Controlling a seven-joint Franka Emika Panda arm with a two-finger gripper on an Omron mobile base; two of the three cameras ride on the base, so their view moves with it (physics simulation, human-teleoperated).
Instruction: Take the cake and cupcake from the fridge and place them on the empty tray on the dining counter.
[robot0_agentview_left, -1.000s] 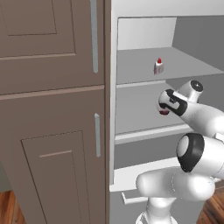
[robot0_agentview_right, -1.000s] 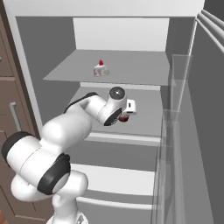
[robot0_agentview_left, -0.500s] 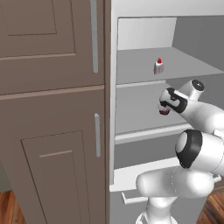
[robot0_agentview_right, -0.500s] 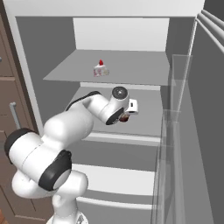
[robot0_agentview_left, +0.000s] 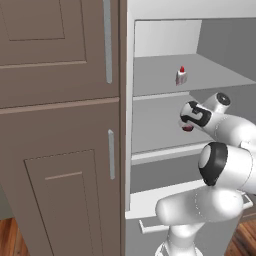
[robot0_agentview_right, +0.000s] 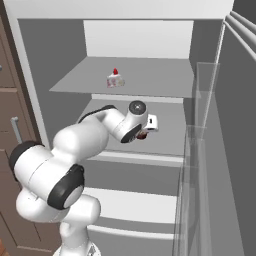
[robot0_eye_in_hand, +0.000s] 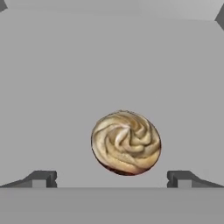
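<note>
The fridge (robot0_agentview_right: 135, 37) stands open. On its upper shelf sits the cake (robot0_agentview_right: 115, 79) (robot0_agentview_left: 181, 76), a white wedge with a red cherry. The cupcake (robot0_eye_in_hand: 126, 142), brown with a swirled tan top, rests on the middle shelf. My gripper (robot0_eye_in_hand: 111, 178) hangs just above it, open, and its two fingertips (robot0_eye_in_hand: 43, 177) stand wide on either side, touching nothing. In both base views the hand (robot0_agentview_left: 192, 117) (robot0_agentview_right: 145, 127) reaches into the middle shelf and covers most of the cupcake (robot0_agentview_right: 141, 135). The tray and the dining counter are out of view.
Brown wood cabinets (robot0_agentview_left: 60, 125) stand right beside the fridge on the left. The open fridge door with clear bins (robot0_agentview_right: 220, 150) bounds the right side. Pale shelves lie above and below the hand, and a lower drawer (robot0_agentview_right: 140, 200) sits beneath.
The hand has only shifted slightly over the cupcake. The jaws stay open and the cake has not moved.
</note>
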